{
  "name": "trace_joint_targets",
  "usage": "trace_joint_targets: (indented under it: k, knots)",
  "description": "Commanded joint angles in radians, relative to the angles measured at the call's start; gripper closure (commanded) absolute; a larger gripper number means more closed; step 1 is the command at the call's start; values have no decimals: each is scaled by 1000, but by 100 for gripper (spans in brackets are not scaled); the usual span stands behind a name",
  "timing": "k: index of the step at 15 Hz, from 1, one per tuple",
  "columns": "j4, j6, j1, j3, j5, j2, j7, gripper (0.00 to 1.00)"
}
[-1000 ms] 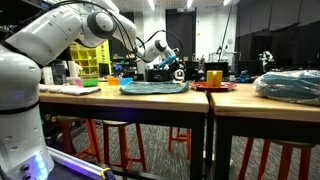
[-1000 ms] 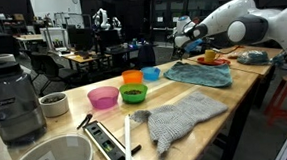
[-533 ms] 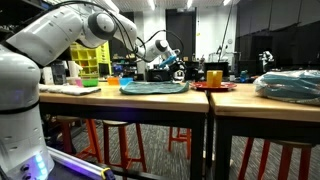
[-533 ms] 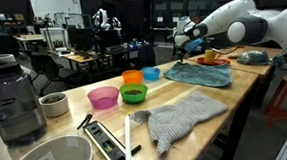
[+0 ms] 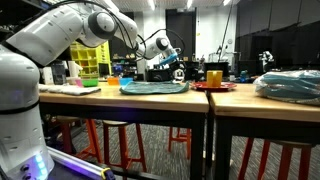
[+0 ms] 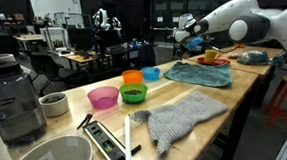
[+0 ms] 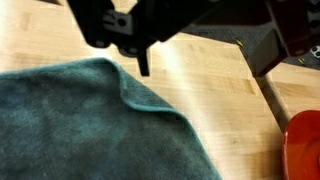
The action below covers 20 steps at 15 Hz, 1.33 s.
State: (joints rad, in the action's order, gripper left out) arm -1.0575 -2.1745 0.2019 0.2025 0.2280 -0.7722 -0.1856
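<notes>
My gripper (image 7: 205,62) is open and empty, its fingers (image 7: 143,62) wide apart and coming in from the top of the wrist view. It hangs above bare wooden tabletop (image 7: 215,105), just past the corner of a teal cloth (image 7: 80,125) lying flat. In both exterior views the gripper (image 5: 170,52) (image 6: 185,34) hovers over the far end of the teal cloth (image 5: 154,87) (image 6: 198,75). A red plate (image 7: 305,145) lies to one side of it.
The red plate (image 5: 212,86) carries a yellow cup (image 5: 214,76). Pink (image 6: 102,97), orange (image 6: 132,79), green (image 6: 134,93) and blue (image 6: 151,73) bowls sit beside the cloth. A grey knit cloth (image 6: 181,118), a blender (image 6: 9,98) and a bundled blue cover (image 5: 290,85) are also there.
The gripper has barely moved above the cloth; nothing else has moved.
</notes>
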Motion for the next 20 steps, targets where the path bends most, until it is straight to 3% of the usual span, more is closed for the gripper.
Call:
trace_joint_targets:
  k: [1, 10, 20]
  knots:
    - [-35, 47, 17, -46, -43, 48, -100, 0]
    - [-40, 131, 13, -49, -35, 48, -210, 0]
    - [-66, 74, -7, -35, -16, 28, -189, 0]
